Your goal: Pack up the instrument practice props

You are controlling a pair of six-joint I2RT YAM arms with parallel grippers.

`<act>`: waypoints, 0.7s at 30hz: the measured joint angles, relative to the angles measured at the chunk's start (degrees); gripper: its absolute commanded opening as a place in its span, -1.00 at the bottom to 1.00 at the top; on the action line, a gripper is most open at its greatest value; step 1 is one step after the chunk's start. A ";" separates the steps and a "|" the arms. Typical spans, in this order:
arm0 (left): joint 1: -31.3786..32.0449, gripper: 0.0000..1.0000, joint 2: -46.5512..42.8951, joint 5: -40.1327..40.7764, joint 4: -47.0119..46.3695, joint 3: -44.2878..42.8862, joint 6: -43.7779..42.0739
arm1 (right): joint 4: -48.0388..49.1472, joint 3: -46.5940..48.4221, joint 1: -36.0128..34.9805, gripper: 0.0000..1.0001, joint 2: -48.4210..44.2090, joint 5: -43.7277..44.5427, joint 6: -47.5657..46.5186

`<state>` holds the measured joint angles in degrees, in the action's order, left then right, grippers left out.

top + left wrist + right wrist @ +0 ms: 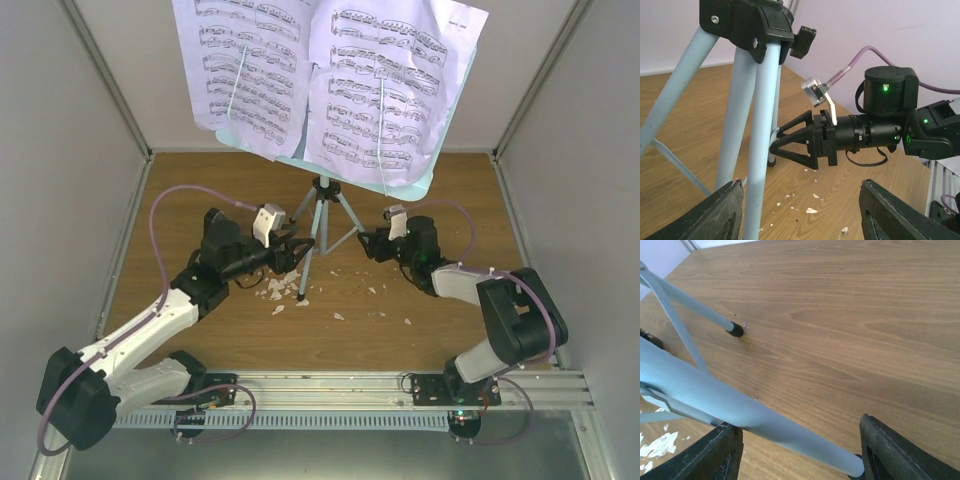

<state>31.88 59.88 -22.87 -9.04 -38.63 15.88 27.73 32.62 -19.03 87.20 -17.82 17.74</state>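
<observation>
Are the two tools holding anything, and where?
Nothing is gripped: the left tool and right tool each stand open around a leg of the light blue tripod music stand.

- Music stand (321, 228): light blue legs, black hub and feet.
- Sheet-music pages (385, 85): pale lilac, black printed staves.
- Table (450, 345): brown wood grain.
- Crumbs (282, 290): white.
- Left arm (140, 335), right arm (500, 310): black and white.
- Cable (867, 48): purple.

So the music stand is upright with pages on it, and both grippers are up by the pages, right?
No. The left gripper and right gripper are down at the stand's legs, not by the pages; the top view shows it.
</observation>
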 measured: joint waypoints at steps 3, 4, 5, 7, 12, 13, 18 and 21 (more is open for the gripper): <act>0.02 0.33 -1.77 0.94 1.53 0.04 -0.02 | -0.79 1.79 -0.09 0.27 1.42 1.31 -0.48; 0.00 0.34 -2.45 1.33 1.88 0.09 -0.02 | -0.90 2.29 -0.09 0.26 1.77 1.84 -0.59; 0.00 0.35 -3.17 1.70 2.43 0.11 0.00 | -1.03 2.78 -0.07 0.26 2.16 2.45 -0.66; 0.02 0.37 -4.76 2.64 3.56 0.11 -0.02 | -1.20 3.91 0.04 0.26 3.08 3.19 -0.92; 0.00 0.41 -8.61 5.27 6.47 0.31 0.00 | -1.73 7.21 0.37 0.25 6.05 4.52 -1.49; 0.00 0.41 -9.35 5.86 7.15 0.31 0.02 | -1.95 7.67 0.46 0.26 6.34 4.79 -1.55; 0.00 0.51 -12.55 8.15 10.45 0.31 0.00 | -2.58 8.83 1.14 0.36 7.08 5.14 -1.95; 0.00 0.64 -14.05 9.53 13.22 -0.02 -0.07 | -2.78 8.68 1.73 0.52 6.58 4.24 -2.43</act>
<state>31.88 45.82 -13.34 4.19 -38.65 15.81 24.95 41.30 -17.30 93.78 -13.58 15.31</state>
